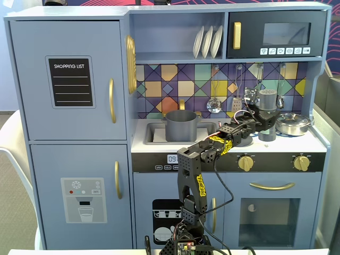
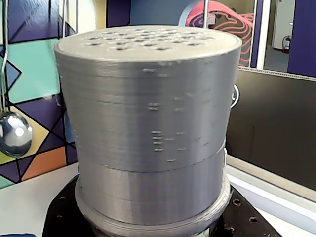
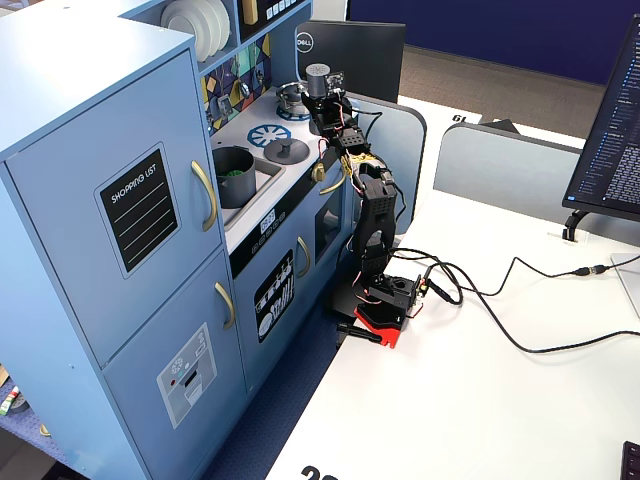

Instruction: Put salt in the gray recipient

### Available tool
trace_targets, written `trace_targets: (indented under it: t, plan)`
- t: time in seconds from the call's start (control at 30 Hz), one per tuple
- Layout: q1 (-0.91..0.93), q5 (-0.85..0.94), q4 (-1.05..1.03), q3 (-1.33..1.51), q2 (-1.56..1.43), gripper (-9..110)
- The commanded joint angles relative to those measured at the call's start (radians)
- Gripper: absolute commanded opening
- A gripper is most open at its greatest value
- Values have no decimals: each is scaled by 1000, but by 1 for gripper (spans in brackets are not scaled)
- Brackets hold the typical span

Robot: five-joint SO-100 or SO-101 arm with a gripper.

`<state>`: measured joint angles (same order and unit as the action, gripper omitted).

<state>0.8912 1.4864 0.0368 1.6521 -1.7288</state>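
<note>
While the gripper (image 1: 267, 123) reaches over the right end of the toy kitchen counter (image 1: 151, 147), its jaws are closed on the salt (image 1: 268, 101), held upright; from the front view I cannot tell whether the shaker's base touches the counter.

Edges and room: steel pan (image 1: 292, 124) sits just right of the gripper in that view, near the counter's end wall. Hanging utensils (image 1: 214, 104) and the tiled backsplash (image 1: 170, 85) lie close behind. Left of the gripper the counter holds a flat lid before the sink.

Task thing: pot (image 1: 181, 125) stands in the sink, well left of the gripper. In the side fixed view (image 3: 233, 175) something green shows inside it.

Surface: white counter on a pale blue wooden unit; a flat gray lid (image 3: 285, 149) with knob lies on the printed burner between pot and gripper.

Texture: in the wrist view the salt's cap (image 2: 148, 89) is a gray cylinder with fine horizontal layer lines, a perforated top and a seam below.
</note>
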Motion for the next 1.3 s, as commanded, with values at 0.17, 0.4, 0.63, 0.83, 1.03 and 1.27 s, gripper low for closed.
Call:
trace_targets:
  t: [0.17, 0.4, 0.63, 0.83, 1.03, 1.27]
  plan:
    - [9, -9, 89, -14, 63, 0]
    - [15, -26, 48, -12, 84, 3]
    - [41, -57, 21, 21, 43, 76]
    - [63, -23, -57, 92, -117, 75]
    - [23, 98, -733, 305, -744, 10]
    - [-508, 170, -1353, 540, -1241, 0]
